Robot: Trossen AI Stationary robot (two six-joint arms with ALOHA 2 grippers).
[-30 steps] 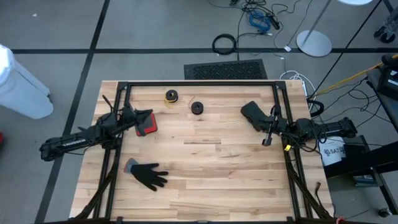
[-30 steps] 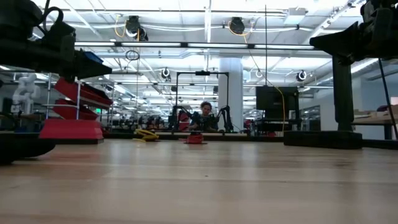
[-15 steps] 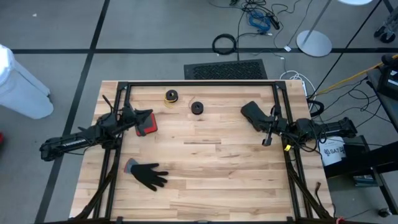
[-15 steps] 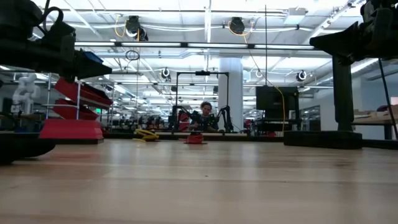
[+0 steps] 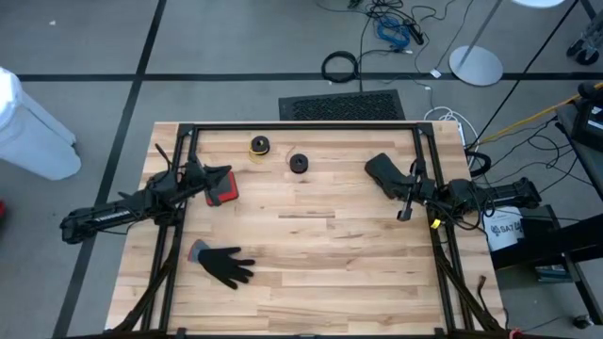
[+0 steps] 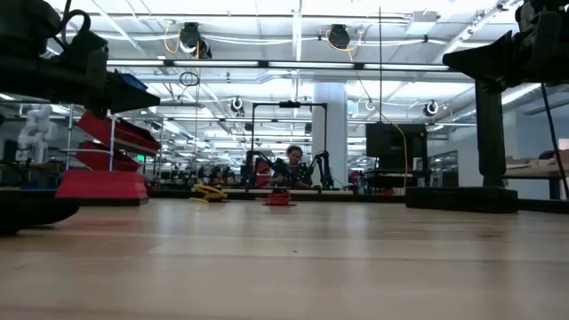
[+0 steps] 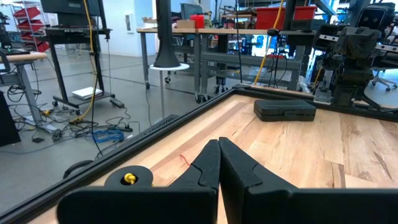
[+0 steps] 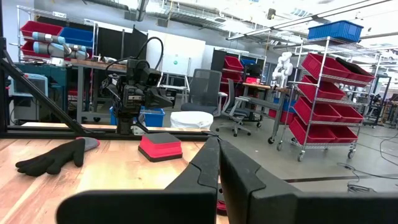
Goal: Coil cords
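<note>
Nearest the front edge of the worktop [image 5: 311,282] lay one black glove [image 5: 224,265], clear of both arms. Farther in, the left pincer [image 5: 195,176] hung over the left side just beside one red-and-black case [image 5: 223,190], its fingers pressed together on nothing. Across from it the right pincer [image 5: 377,170] sat over the right side, likewise closed and empty. Both arms looked parked.

Toward the far edge lay the two cords: one yellow-orange cord [image 5: 258,146] and one red cord [image 5: 299,164], each already a small tight bundle, near each other but apart. Judging from that, the coiling seemed finished or nearly so; any further move would call for opening a pincer and reaching to the far edge.

Beyond the worktop, on the floor, one thick black cable ring [image 5: 339,67] rested.
</note>
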